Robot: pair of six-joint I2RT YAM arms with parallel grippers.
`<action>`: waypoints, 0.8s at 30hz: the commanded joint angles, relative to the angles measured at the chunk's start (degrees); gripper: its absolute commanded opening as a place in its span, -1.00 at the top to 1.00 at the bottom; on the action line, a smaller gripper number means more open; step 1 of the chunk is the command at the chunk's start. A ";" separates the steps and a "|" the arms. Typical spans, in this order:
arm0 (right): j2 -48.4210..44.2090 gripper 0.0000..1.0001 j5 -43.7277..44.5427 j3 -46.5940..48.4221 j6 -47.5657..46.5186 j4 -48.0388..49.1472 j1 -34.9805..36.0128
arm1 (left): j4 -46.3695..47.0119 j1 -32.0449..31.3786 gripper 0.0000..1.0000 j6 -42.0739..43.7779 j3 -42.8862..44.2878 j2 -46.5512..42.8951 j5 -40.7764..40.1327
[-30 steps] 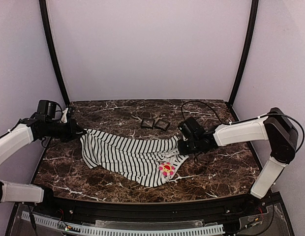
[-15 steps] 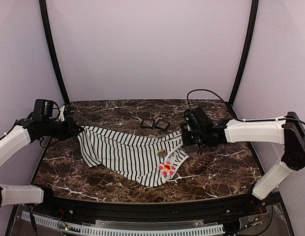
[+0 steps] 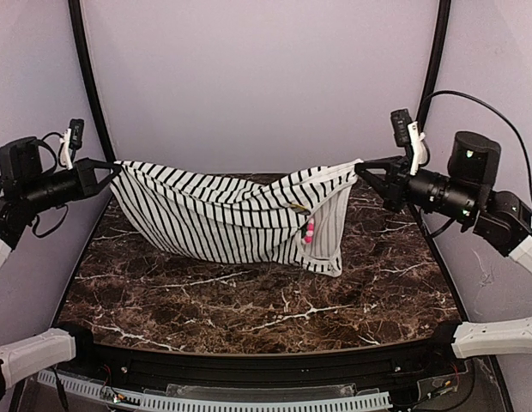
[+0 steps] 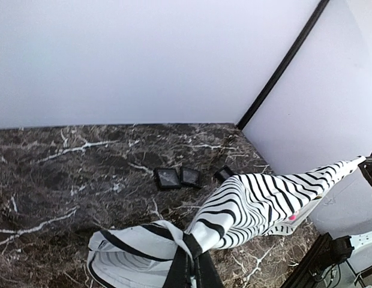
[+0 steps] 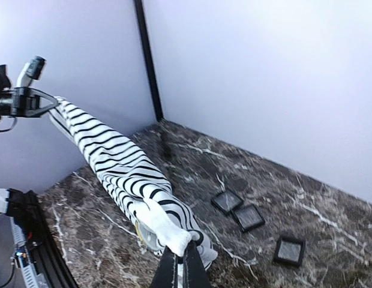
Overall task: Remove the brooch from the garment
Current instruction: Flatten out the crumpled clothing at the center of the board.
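we see the garment (image 3: 223, 225) held up over the marble table (image 3: 249, 300), stretched like a hammock between the two arms and sagging in the middle. the left gripper (image 3: 114, 170), high at the left side of the scene, is clamped tight on the garment's left end. in its wrist view the dark fingers (image 4: 179, 274) pinch a bunched fold of striped cloth. the right gripper (image 3: 360, 166), high at the right side, is likewise closed on the garment's right corner. its wrist view shows the fingertips (image 5: 168, 273) pressed together around a white hem.

the brooch (image 3: 310, 230) is pinned on the garment toward its right end, on the flap that hangs down below the right-hand corner. only a few pink petals show, seen almost edge-on. we cannot tell whether that flap's lowest corner touches the marble.

three small black square frames (image 4: 168, 178) lie flat on the table toward its far side. two sit just beside each other and the third lies a little apart, further right.
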 commanded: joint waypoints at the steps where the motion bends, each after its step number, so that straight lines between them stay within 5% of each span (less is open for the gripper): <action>1: -5.43 1.00 -15.77 6.51 -4.45 -3.56 0.39 | -1.31 0.23 0.99 2.18 5.73 -4.92 6.05; 9: -7.55 1.00 -28.32 13.69 -3.52 -12.36 0.39 | -12.28 0.23 0.98 -4.04 15.60 -10.57 7.31; 13: -8.02 1.00 -26.34 10.86 -1.00 -12.22 0.37 | -15.86 0.22 0.99 -9.58 15.22 -12.96 2.36; 21: 4.06 1.00 -4.37 -4.83 15.59 -7.03 -0.08 | -6.60 0.22 0.97 -20.23 -14.24 -7.47 -5.82; 23: 10.90 0.91 -1.38 -8.02 18.92 -4.14 -0.59 | -3.32 0.22 0.43 -19.53 -18.72 -3.59 -10.24; 24: 13.51 0.66 -0.72 -8.94 19.25 -2.92 -0.76 | -2.71 0.22 -0.08 -18.87 -19.45 -0.89 -13.21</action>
